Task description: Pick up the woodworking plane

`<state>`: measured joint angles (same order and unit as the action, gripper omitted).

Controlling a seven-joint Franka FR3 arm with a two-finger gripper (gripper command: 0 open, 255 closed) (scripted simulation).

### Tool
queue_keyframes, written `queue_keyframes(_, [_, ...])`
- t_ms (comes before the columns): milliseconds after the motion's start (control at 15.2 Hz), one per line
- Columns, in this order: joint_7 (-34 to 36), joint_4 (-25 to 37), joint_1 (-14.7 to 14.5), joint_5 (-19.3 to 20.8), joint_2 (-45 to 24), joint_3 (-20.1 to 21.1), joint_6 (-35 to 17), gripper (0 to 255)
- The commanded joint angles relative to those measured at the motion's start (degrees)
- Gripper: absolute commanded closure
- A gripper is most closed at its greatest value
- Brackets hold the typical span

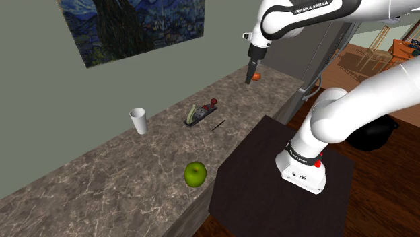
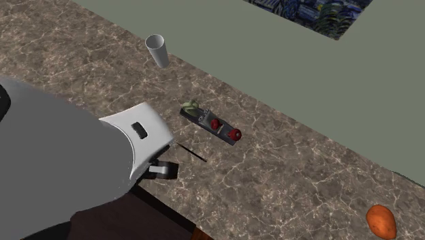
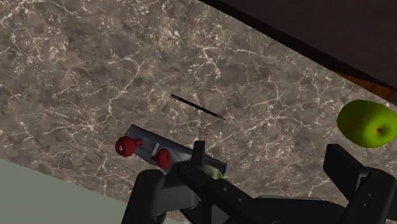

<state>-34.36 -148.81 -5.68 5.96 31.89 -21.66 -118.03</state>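
Room: a grey-green wall [image 1: 40,101] with a blue swirling painting [image 1: 134,27]. A long brown marbled counter [image 1: 101,182] runs along the wall, and there is wood floor [image 1: 377,202] on the near side. A dark box stand [image 1: 249,182] sits against the counter's front edge. The white arm [image 1: 350,108] rises from it and arches over the counter.

Gripper [image 1: 252,71]: it hangs high over the counter's middle stretch. In the shoulder view it overlaps a small orange object [image 1: 257,77]. In the wrist view the gripper [image 3: 248,178] has its fingers spread wide and clasps nothing.

Woodworking plane [image 1: 202,112]: it lies flat at about mid-length of the counter, nearer the wall than the front edge. It has a dark body and two red knobs.

Other items:
- White cup [image 1: 138,121], upright, off to the shoulder view's left of the plane.
- Green apple [image 1: 195,174], near the front edge and well apart from the plane.
- Thin black stick [image 1: 219,124], near the plane on its front-edge side and not touching it.

Views compared: the second exterior view looks down on the plane [image 2: 211,123], which lies nearly parallel to the wall line. It shows the orange object [image 2: 381,220] as an oval resting on the counter, well apart from the plane. The wrist view puts the plane [image 3: 149,147] just beyond one finger, with one end hidden behind the hand.

Clearance: bare counter surrounds the plane. The wall is its closest boundary.
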Motion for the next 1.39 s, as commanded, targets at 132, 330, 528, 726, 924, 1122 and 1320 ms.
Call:
queue_keyframes(132, [-10.8,0.8,-3.3,-2.0,-8.9,-5.7,-8.9,0])
queue_keyframes(330, [-20.1,2.6,-6.7,-6.2,-16.5,-9.9,-14.5,0])
queue_keyframes(528, [-31.3,5.4,-10.2,-13.6,-25.0,-13.4,-19.0,0])
queue_keyframes(726, [-44.2,9.3,-12.1,-24.0,-34.3,-14.7,-21.5,0])
queue_keyframes(924, [-56.2,14.3,-10.7,-34.1,-43.3,-12.5,-22.2,0])
queue_keyframes(1122, [-65.6,19.8,-7.3,-41.1,-51.1,-8.3,-22.1,0])
queue_keyframes(1320, [-72.8,25.7,-4.0,-45.6,-58.1,-4.2,-21.8,0])
